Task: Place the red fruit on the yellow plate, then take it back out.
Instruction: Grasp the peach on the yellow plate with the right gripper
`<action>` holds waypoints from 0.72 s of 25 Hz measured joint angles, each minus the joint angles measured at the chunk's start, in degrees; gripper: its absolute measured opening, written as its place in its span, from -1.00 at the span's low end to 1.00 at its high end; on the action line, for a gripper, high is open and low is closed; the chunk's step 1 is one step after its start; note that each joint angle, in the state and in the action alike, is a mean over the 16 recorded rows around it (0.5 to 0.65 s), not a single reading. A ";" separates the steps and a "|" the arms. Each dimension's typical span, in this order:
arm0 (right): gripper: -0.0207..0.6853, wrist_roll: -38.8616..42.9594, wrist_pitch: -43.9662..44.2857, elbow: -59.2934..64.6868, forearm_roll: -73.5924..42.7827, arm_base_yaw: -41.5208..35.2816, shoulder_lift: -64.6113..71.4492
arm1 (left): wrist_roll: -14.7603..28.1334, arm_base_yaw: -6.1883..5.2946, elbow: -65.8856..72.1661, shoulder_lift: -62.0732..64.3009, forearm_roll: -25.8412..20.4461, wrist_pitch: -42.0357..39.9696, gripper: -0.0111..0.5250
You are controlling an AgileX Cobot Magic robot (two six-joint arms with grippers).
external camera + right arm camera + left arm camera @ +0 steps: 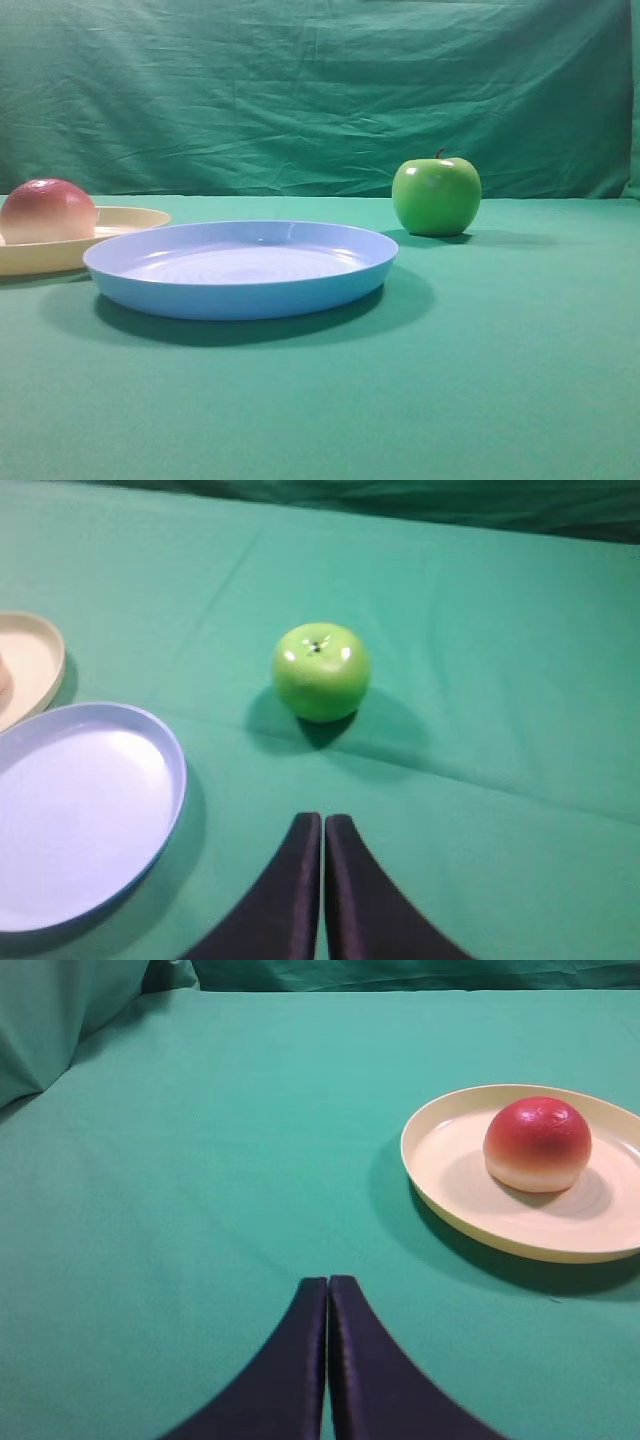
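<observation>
The red fruit [46,210] [537,1144] rests on the yellow plate [125,222] [450,1160], at the far left of the exterior high view and at the right of the left wrist view. My left gripper [328,1282] is shut and empty, well short of the plate and to its left. My right gripper [323,818] is also shut with nothing in it, pointing toward the green apple. In the right wrist view only the edge of the yellow plate [35,660] shows at the left border. Neither gripper appears in the exterior high view.
A light blue plate [240,290] [150,770] lies in the middle, beside the yellow plate. A shiny green apple [436,195] [321,671] stands farther back on the right. Green cloth covers the table and hangs as a backdrop [320,90].
</observation>
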 joint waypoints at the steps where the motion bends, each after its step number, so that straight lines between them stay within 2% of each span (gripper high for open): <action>1: -0.94 -0.12 -0.39 -1.24 0.04 1.39 2.47 | 0.00 0.00 0.00 0.00 0.00 0.00 -0.96; 8: -0.94 -0.45 -6.66 -8.37 0.52 9.21 17.61 | 0.00 0.00 0.00 0.00 0.00 0.00 -0.96; 18: -0.94 -0.24 -24.52 -12.73 1.62 16.37 29.39 | 0.00 0.00 0.00 0.00 0.00 0.00 -0.96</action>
